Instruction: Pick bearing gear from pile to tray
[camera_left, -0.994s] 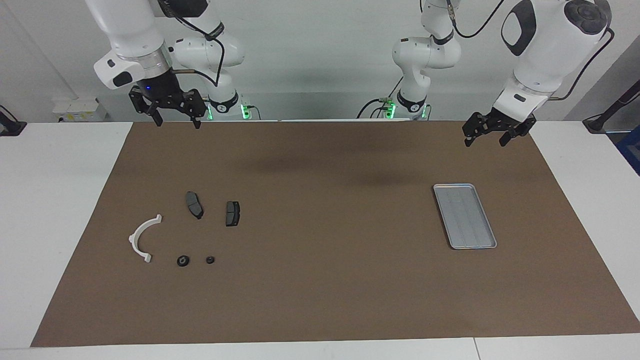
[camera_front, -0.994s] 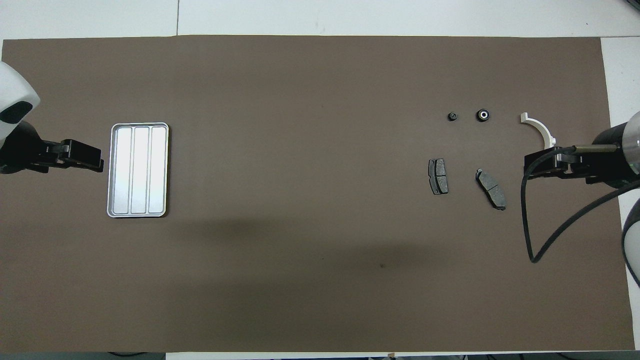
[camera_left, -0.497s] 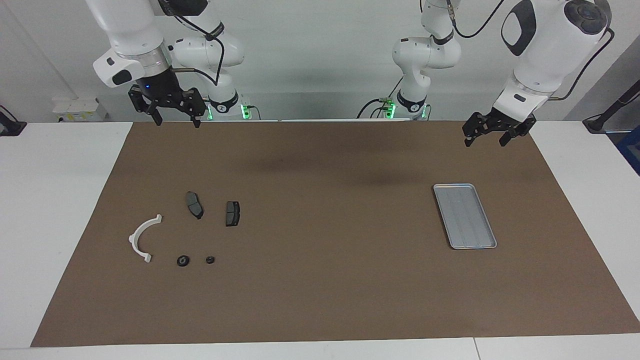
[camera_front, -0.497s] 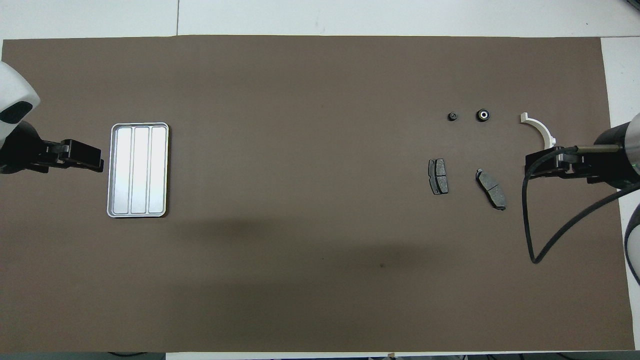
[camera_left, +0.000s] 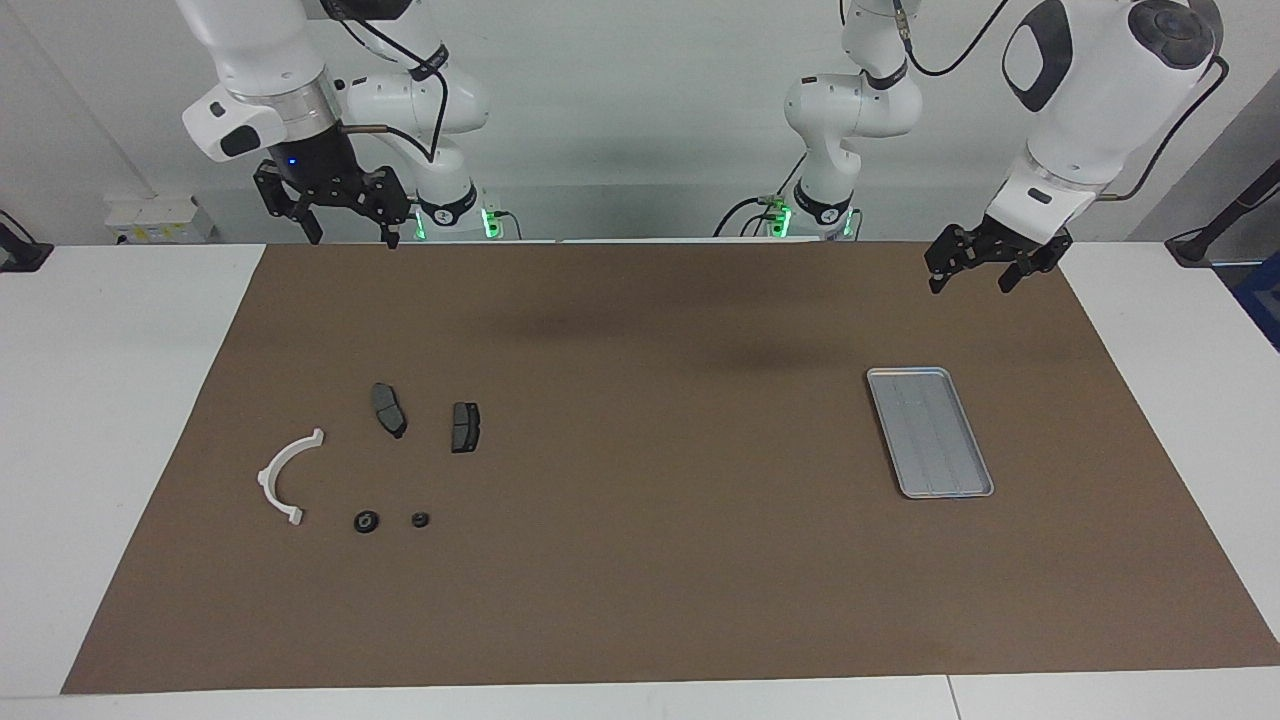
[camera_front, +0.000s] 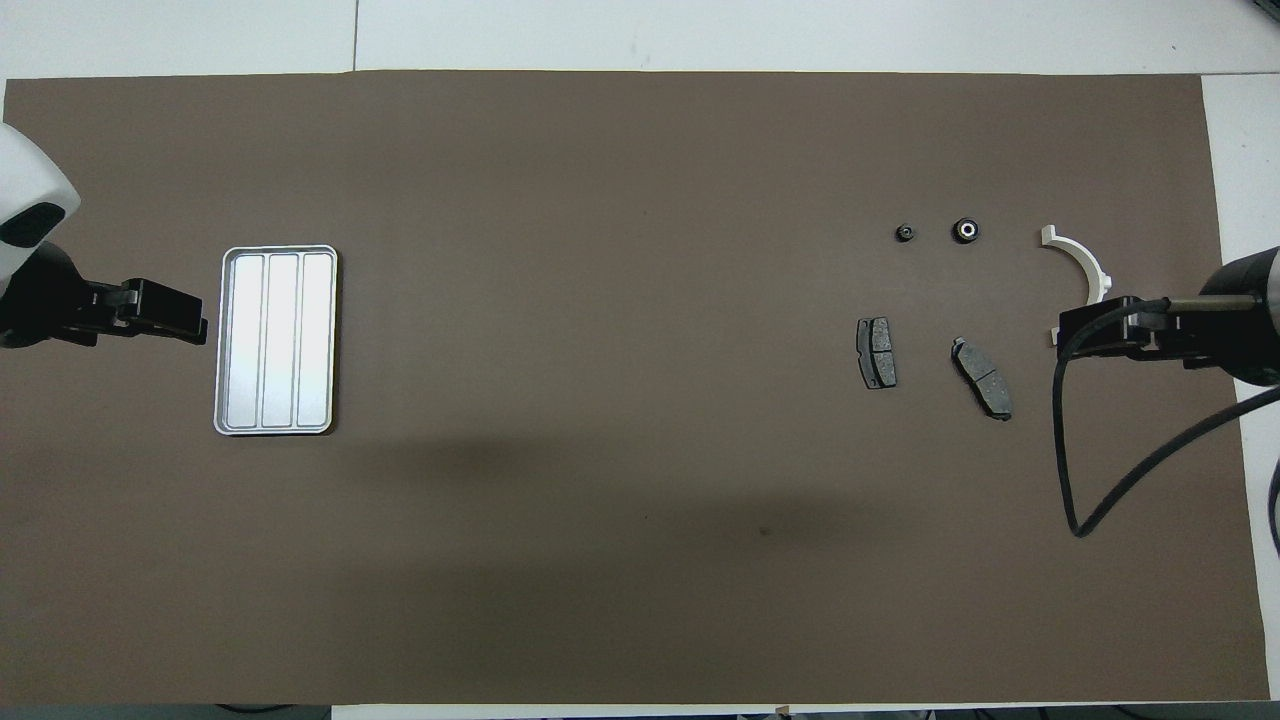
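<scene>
You're risking a wrong pick here: two small black round pieces, the bearing and a smaller one, are sitting close together, farthest out in the pile. Your right gripper is hanging open and empty, rising slightly from a second ago. Your left gripper is waiting open near the tray, which is holding nothing.

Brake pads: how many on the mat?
2. Both lie toward the right arm's end of the table, side by side: one brake pad nearer the white bracket, the other brake pad toward the mat's middle. Nothing seems to hide more.
</scene>
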